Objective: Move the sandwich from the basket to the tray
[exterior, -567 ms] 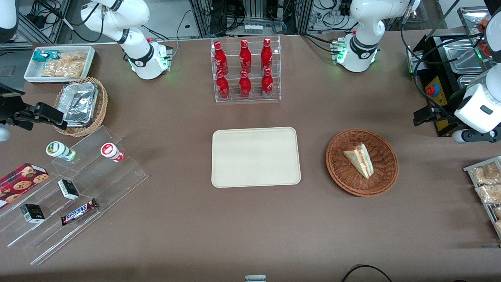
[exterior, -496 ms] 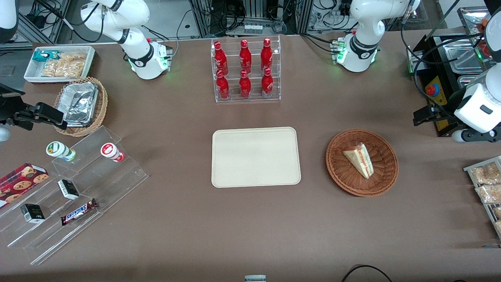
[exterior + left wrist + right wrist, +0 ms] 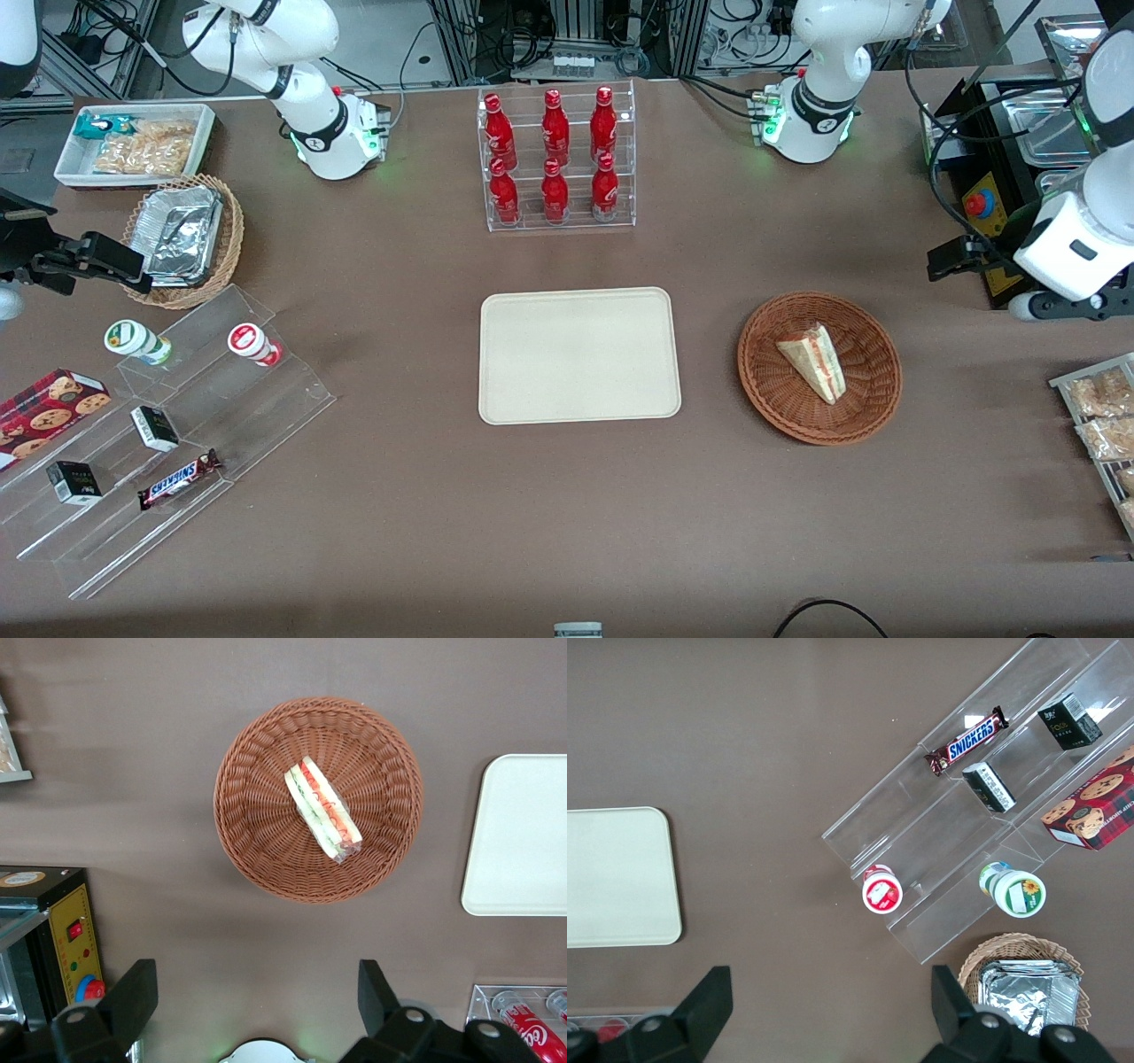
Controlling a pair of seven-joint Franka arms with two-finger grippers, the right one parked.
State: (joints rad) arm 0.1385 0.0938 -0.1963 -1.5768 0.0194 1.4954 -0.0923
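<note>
The sandwich (image 3: 813,361), a pale wedge with red and green filling, lies in the round reddish-brown basket (image 3: 771,408). The wrist view looks straight down on the sandwich (image 3: 322,809) in the basket (image 3: 257,859). The beige tray (image 3: 580,354) sits bare mid-table, beside the basket toward the parked arm's end, and its edge shows as the tray (image 3: 518,833) in the wrist view. My gripper (image 3: 943,260) hangs high, off the basket's rim toward the working arm's end and a little farther from the front camera. The gripper (image 3: 255,994) is open with nothing between its fingers (image 3: 133,997).
A black control box with a red button (image 3: 979,204) stands close to the gripper. Bagged snacks on a rack (image 3: 1099,416) lie at the working arm's end. An acrylic rack of red bottles (image 3: 555,159) stands farther from the camera than the tray. A stepped acrylic shelf (image 3: 177,425) is at the parked arm's end.
My gripper has shifted slightly away from the front camera and a touch toward the basket. The sandwich, basket and tray have not moved.
</note>
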